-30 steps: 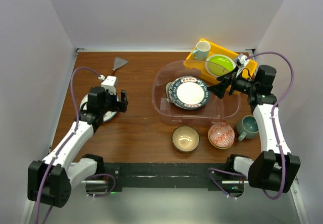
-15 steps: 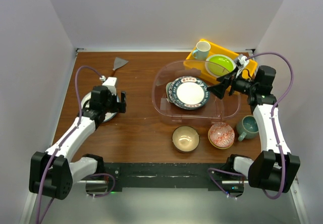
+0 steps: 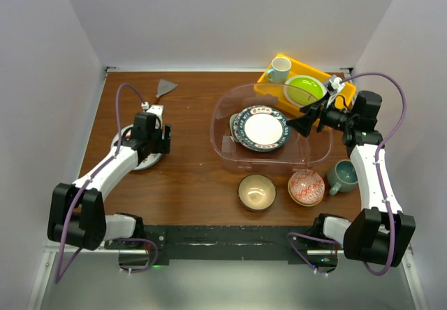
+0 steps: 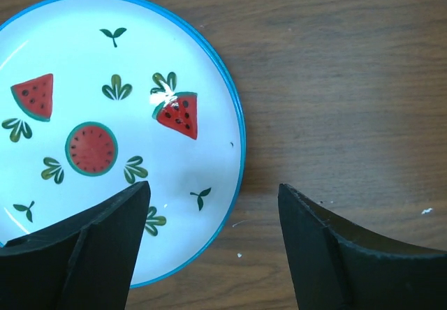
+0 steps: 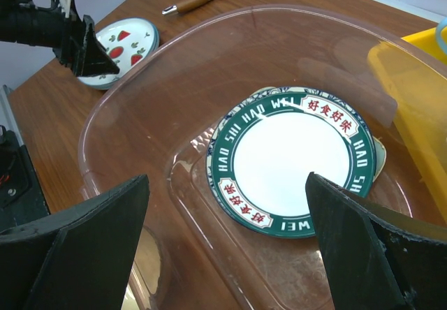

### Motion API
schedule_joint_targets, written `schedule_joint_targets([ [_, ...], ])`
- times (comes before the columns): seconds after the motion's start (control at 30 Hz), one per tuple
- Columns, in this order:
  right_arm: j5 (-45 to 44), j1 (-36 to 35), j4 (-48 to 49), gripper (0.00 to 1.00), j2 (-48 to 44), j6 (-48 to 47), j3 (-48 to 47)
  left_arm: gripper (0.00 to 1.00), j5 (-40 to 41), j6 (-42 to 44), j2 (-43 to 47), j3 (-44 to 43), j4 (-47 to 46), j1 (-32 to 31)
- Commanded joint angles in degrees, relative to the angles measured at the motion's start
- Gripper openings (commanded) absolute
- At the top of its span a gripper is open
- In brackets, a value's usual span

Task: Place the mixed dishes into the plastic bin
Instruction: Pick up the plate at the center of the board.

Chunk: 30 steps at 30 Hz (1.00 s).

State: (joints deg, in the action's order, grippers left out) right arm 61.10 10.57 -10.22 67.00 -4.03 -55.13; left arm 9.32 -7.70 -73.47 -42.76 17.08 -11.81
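Note:
The white plate with red watermelon marks (image 4: pixel 105 135) lies on the wood at the left, mostly under my left gripper (image 3: pixel 155 141) in the top view. That gripper (image 4: pixel 213 188) is open and straddles the plate's right rim, one finger over the plate and one over bare wood. The clear plastic bin (image 3: pixel 223 111) holds the green lettered plate (image 5: pixel 300 156) on top of a blue floral plate (image 3: pixel 233 125). My right gripper (image 5: pixel 227 179) hangs open over the bin's right side. The tan bowl (image 3: pixel 256 191), the red-patterned bowl (image 3: pixel 306 187) and the grey-teal mug (image 3: pixel 343 176) stand in front of the bin.
A yellow tray (image 3: pixel 318 72) behind the bin carries a lime-green plate (image 3: pixel 304 90) and a white mug (image 3: pixel 280 68). A metal scraper with a wooden handle (image 3: pixel 165 86) lies at the far left. White walls close in three sides.
My left arm has swung in and its gripper has shifted slightly over the watermelon plate, with the jaws a little narrower. The right arm has not moved.

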Motion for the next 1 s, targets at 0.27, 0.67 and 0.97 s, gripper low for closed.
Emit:
schedule_joint_targets([
  [0.27,1.39,0.33,2.31,0.98,-0.65,0.43,-0.06,0.61,5.79,2.87,-7.3,-5.93,3.4,-2.25],
  [0.67,1.56,0.42,2.05,0.98,-0.65,0.43,-0.15,0.52,6.5,3.31,-10.64,-7.07,4.36,-2.16],
  [0.97,1.48,0.42,2.13,0.98,-0.73,0.34,-0.06,0.52,4.48,3.49,-10.82,-7.25,4.54,-2.16],
])
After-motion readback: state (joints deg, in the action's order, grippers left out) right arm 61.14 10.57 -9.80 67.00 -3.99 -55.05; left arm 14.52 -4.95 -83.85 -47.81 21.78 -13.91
